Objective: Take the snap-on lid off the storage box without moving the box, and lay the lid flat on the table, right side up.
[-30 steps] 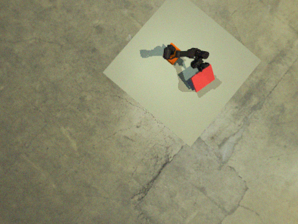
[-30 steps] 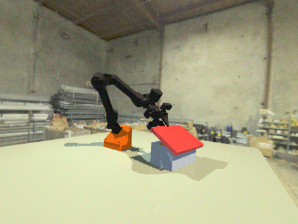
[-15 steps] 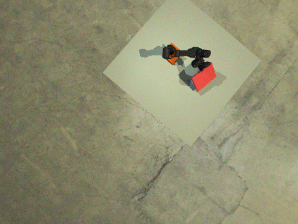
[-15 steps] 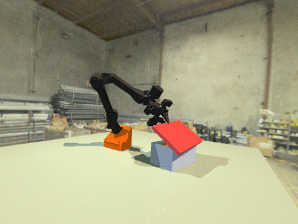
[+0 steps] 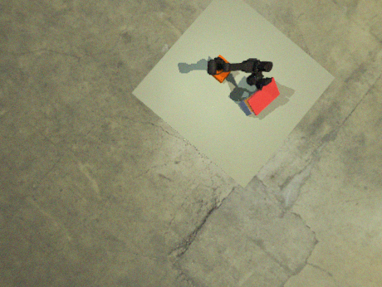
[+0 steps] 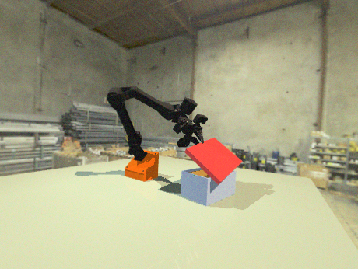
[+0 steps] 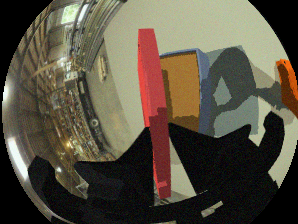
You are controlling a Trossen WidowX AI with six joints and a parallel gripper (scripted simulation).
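Observation:
The red lid [image 5: 263, 97] [image 6: 214, 157] [image 7: 151, 90] is steeply tilted above the blue-grey storage box [image 5: 245, 109] [image 6: 194, 188] [image 7: 204, 90]. My gripper [image 5: 266, 85] [image 6: 201, 142] [image 7: 158, 128] is shut on the lid at its raised edge, with one black finger on each side in the wrist view. The opposite edge slopes down over the right-hand part of the box in the exterior view. Whether that low edge touches the box I cannot tell. The box stands upright, and part of its orange-brown inside shows beside the lid.
The pale table [image 5: 187, 95] [image 6: 117, 225] carries the box and the orange arm base [image 5: 223, 76] [image 6: 142, 171] [image 7: 287, 80]. The base stands to the left of the box in the top and exterior views. Shadows of the arm and lid fall around the box.

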